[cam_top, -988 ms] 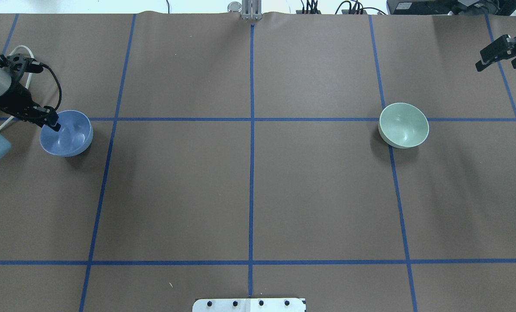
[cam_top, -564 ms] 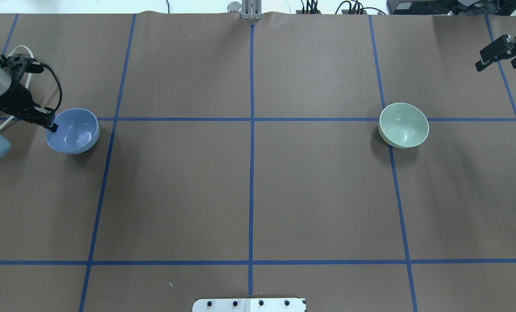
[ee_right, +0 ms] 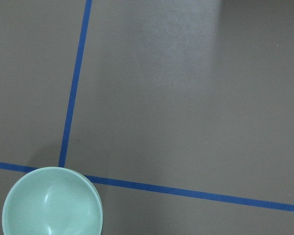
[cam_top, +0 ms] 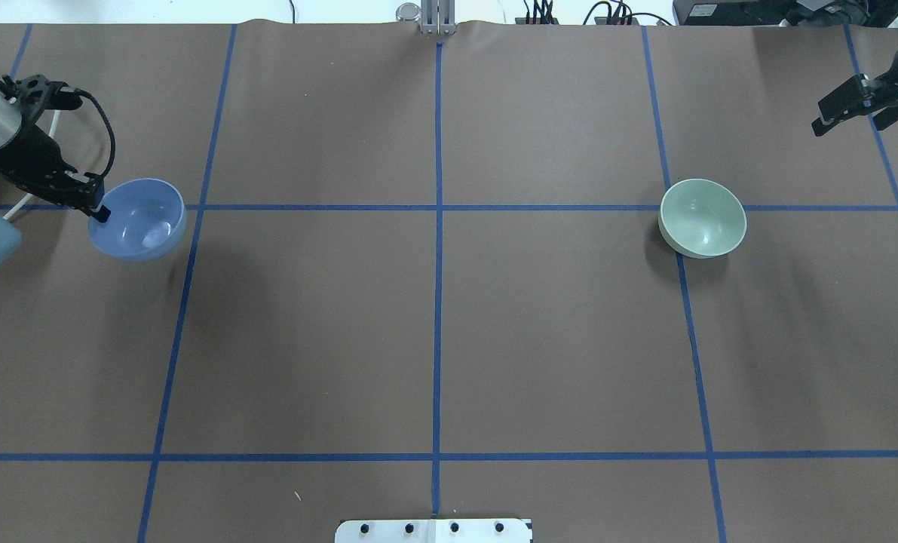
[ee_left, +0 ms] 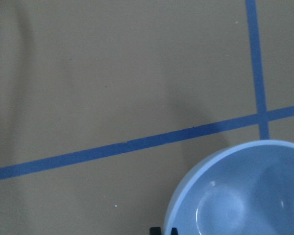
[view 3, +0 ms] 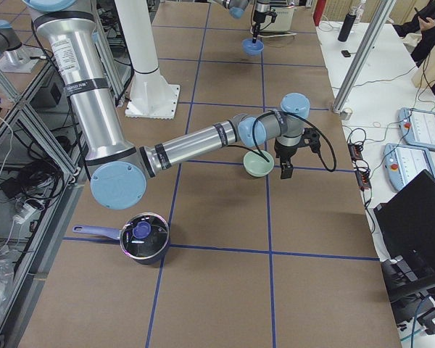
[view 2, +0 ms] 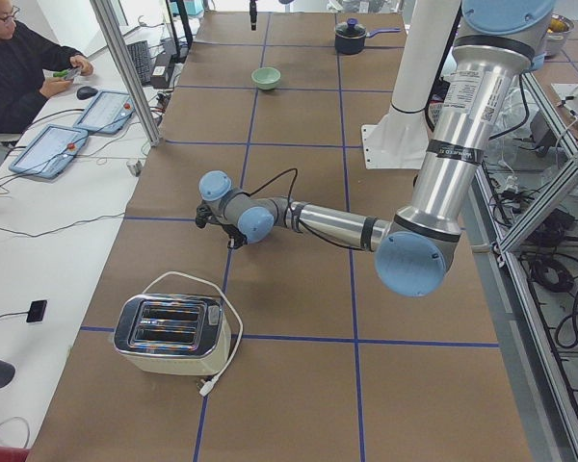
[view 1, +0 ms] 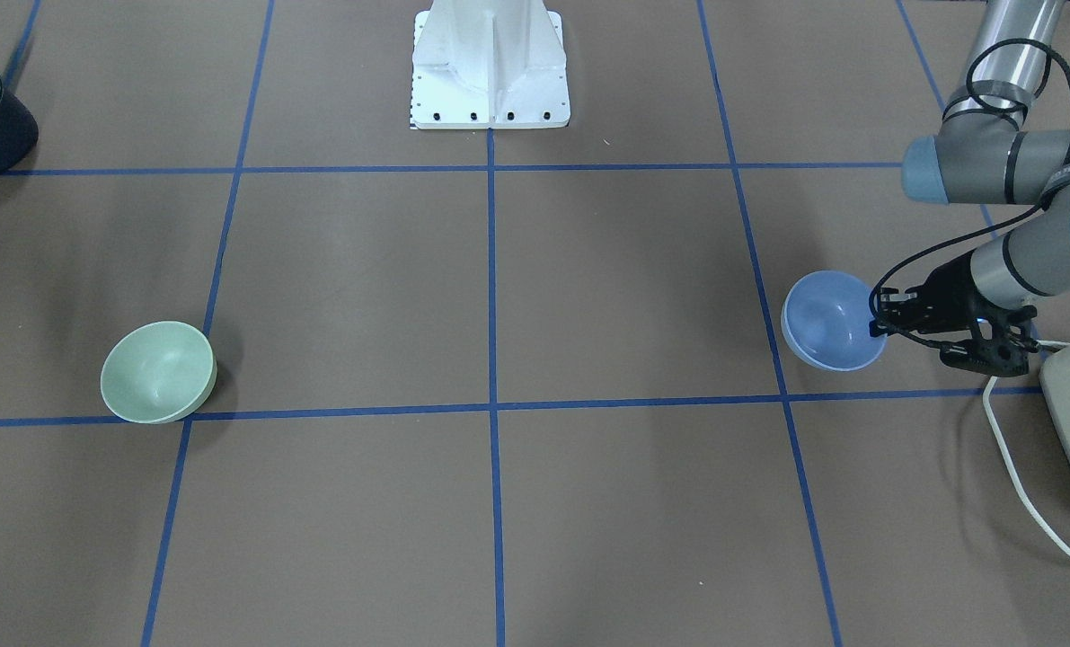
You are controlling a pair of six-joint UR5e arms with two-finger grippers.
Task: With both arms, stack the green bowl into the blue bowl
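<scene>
The big brown table (cam_top: 449,339) has blue tape lines (cam_top: 438,264) that cut it into squares. Two long silver arms reach over it. The left arm (view 2: 433,183) stretches out low to one end of the table. The right arm (view 3: 196,141) stretches out to the other end. A white base (view 1: 490,63) stands at the table's edge between them. A shiny toaster (view 2: 169,332) sits near the left arm's end of the table. A dark pot (view 3: 143,239) with a long handle sits at the other end.

The blue bowl (cam_top: 143,222) is on the robot's left side, by a place where two tape lines cross. It is tipped a bit and looks lifted off the table. The green bowl (cam_top: 703,219) sits flat on the table on the robot's right side, well apart from the blue one.

The left end effector (cam_top: 98,213) is pinched tight on the blue bowl's rim. The right end effector (cam_top: 847,127) hangs in the air with its fingers spread wide, holding nothing and not touching the green bowl.
</scene>
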